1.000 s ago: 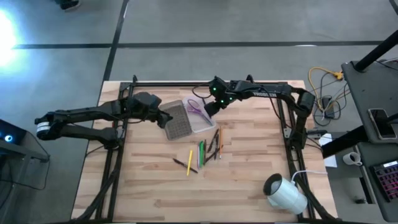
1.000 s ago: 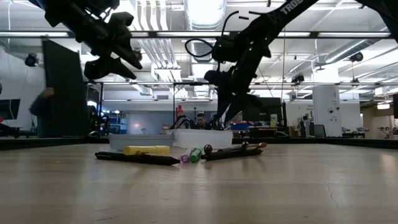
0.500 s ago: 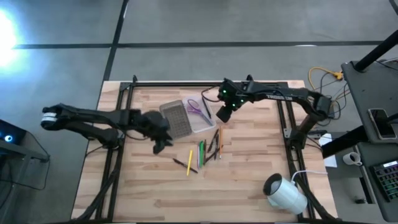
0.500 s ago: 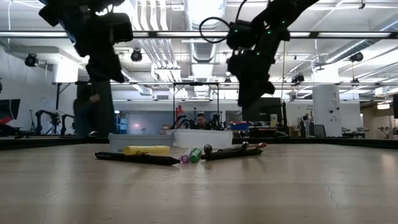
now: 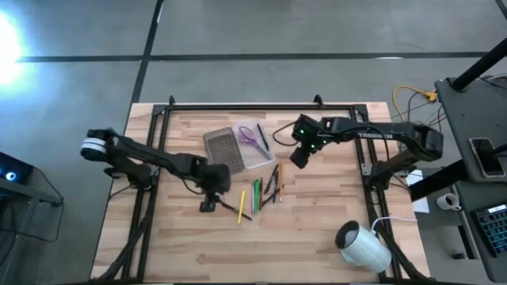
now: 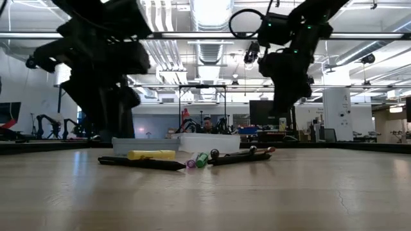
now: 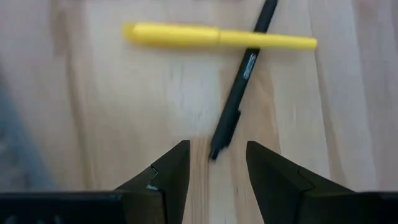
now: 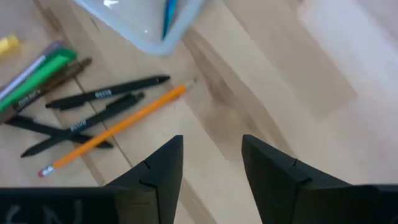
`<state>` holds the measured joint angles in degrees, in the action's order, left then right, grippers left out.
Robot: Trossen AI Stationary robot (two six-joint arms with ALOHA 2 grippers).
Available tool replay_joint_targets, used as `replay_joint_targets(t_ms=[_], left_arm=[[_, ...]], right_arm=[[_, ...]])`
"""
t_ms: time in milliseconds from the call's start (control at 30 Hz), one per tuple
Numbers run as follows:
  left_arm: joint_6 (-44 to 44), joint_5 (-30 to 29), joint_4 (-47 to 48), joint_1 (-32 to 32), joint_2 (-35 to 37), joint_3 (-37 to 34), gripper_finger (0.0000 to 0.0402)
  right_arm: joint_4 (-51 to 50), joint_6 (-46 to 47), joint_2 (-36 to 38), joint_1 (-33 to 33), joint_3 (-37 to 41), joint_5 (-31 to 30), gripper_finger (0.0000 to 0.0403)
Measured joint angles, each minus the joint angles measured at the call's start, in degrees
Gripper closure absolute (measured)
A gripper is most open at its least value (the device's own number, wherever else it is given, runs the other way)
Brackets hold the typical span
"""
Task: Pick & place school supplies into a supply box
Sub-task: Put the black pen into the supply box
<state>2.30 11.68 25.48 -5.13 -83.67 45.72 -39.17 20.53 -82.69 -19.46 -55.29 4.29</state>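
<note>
Closing your open left hand (image 7: 212, 168) on the black pen (image 7: 239, 87), which lies on the tabletop (image 5: 301, 237) crossing the yellow pen (image 7: 217, 37), risks dragging both while the open right hand (image 8: 211, 165) moves away from the supply box (image 5: 252, 146).

From above we see the tabletop (image 5: 317, 237) evenly lit, with strong glare on the floor at the far left edge. At tabletop height, bright ceiling lights (image 6: 207, 11) leave both arms as dark silhouettes. In the left wrist view the yellow pen (image 7: 217, 38) and black pen (image 7: 239, 87) look slightly smeared.
</note>
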Motion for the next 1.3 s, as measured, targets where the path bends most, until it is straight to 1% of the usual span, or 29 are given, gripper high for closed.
replay_joint_targets(t_ms=[167, 267, 400, 600, 700, 833, 1000, 1300], left_arm=[[-4.1, -0.2, 0.1, -1.9, -7.0, 5.5, 0.0260], [-4.3, -1.5, 1.4, -3.3, -10.3, 8.3, 0.0260], [-4.0, -2.3, 2.1, -5.4, -13.3, 9.8, 0.0260], [-3.8, -9.9, 0.5, -8.8, -15.4, 9.9, 0.0260], [-3.1, -11.8, -0.6, -9.5, -15.6, 9.3, 0.0267], [0.5, -12.5, -1.0, -9.5, -16.0, 9.2, 0.0281], [1.0, -12.8, -1.0, -9.5, -16.2, 9.3, 0.0304], [1.5, -12.2, -1.1, -9.4, -16.2, 9.5, 0.0383]], right_arm=[[0.4, 2.2, 2.7, 1.2, 3.4, 0.0, 0.0246], [0.4, 2.4, 4.0, 1.3, 4.5, 0.0, 0.0247], [0.5, 2.4, 5.3, 1.3, 5.3, 0.0, 0.0245], [0.7, 2.4, 6.4, 1.3, 5.8, 0.0, 0.0249], [0.7, 2.4, 6.5, 1.3, 5.9, 0.0, 0.0250], [0.7, 2.4, 6.5, 1.3, 5.9, 0.1, 0.0248], [0.6, 2.4, 6.5, 1.3, 5.9, 0.1, 0.0251], [0.5, 2.2, 6.5, 1.3, 5.9, 0.2, 0.0264]])
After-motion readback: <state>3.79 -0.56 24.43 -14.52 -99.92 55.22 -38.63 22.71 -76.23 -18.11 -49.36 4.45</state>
